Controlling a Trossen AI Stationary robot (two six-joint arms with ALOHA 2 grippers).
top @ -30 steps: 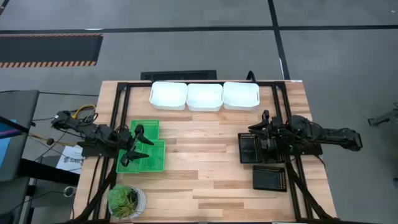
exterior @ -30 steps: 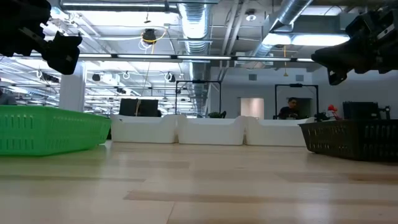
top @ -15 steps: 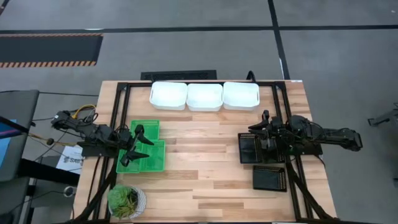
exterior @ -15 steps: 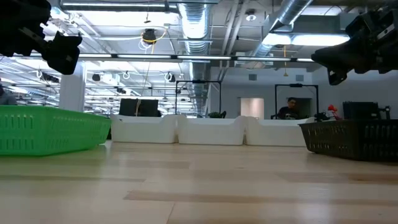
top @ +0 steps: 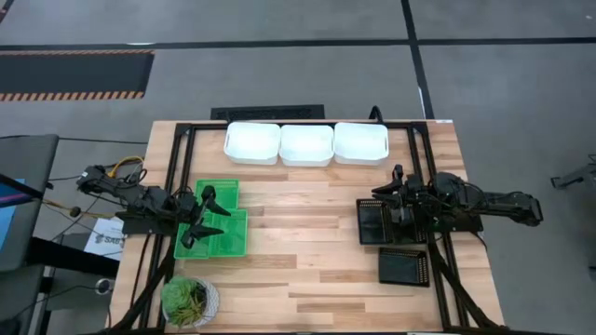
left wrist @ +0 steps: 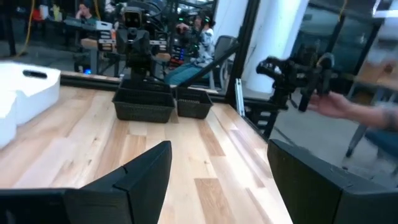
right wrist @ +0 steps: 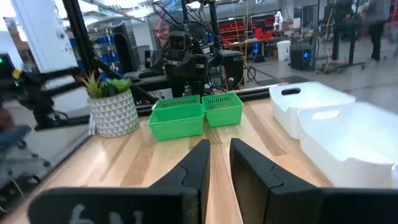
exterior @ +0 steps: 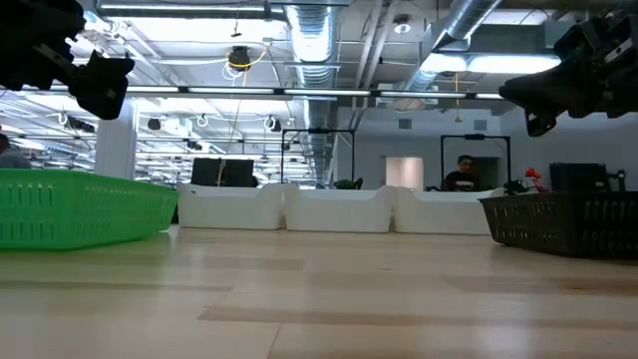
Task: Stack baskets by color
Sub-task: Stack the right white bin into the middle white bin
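Three white baskets (top: 306,143) stand in a row along the table's far edge. Three green baskets (top: 213,219) sit together at the left, bottoms on the wood. My left gripper (top: 207,216) hovers open above them, pointing level toward the right and touching nothing; its fingers stand wide apart in the left wrist view (left wrist: 219,149). Three black mesh baskets (top: 380,223) (top: 403,267) rest at the right. My right gripper (top: 384,193) hangs above the farther ones, pointing level toward the left, with a narrow gap between its fingers (right wrist: 219,149) and nothing in it.
A potted green plant (top: 189,301) stands at the near left corner. Bare wood (top: 303,233) lies between the green and black baskets. Black frame rails (top: 177,158) run along the table's sides. A person's hand (left wrist: 336,106) shows beyond the table's near edge.
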